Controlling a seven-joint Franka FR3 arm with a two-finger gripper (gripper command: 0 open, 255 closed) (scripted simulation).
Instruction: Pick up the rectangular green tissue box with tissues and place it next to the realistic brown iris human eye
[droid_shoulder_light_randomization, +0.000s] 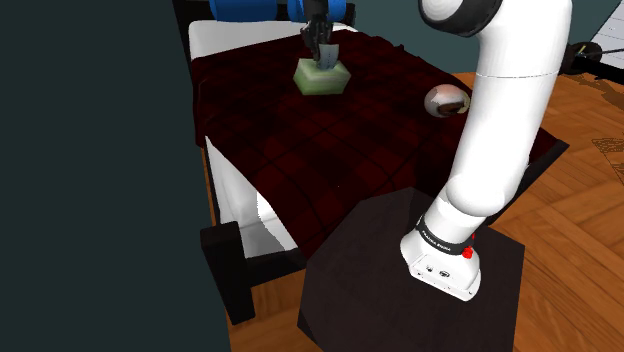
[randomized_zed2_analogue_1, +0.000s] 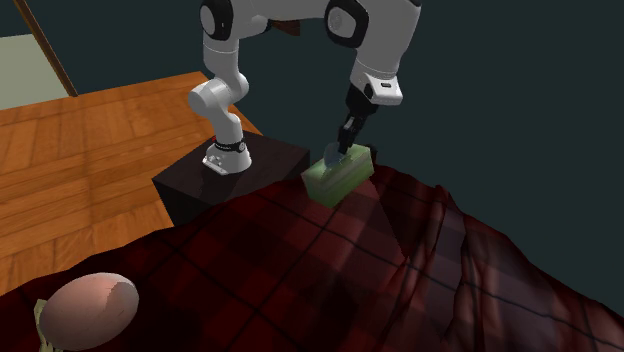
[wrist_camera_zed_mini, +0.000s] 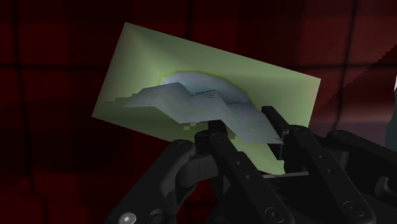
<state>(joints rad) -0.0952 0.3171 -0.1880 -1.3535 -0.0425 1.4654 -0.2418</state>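
Red blanket (droid_shoulder_light_randomization: 340, 150) under box (droid_shoulder_light_randomization: 322, 77) (eye (droid_shoulder_light_randomization: 446, 99) apart).

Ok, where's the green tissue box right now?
Shoulder view, upper middle: the tissue box sits on the dark red plaid cloth directly under the gripper, with the eye apart toward that view's right.

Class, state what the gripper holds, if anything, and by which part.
Cannot be told: the gripper sits at the tissue atop the box, grip unclear.
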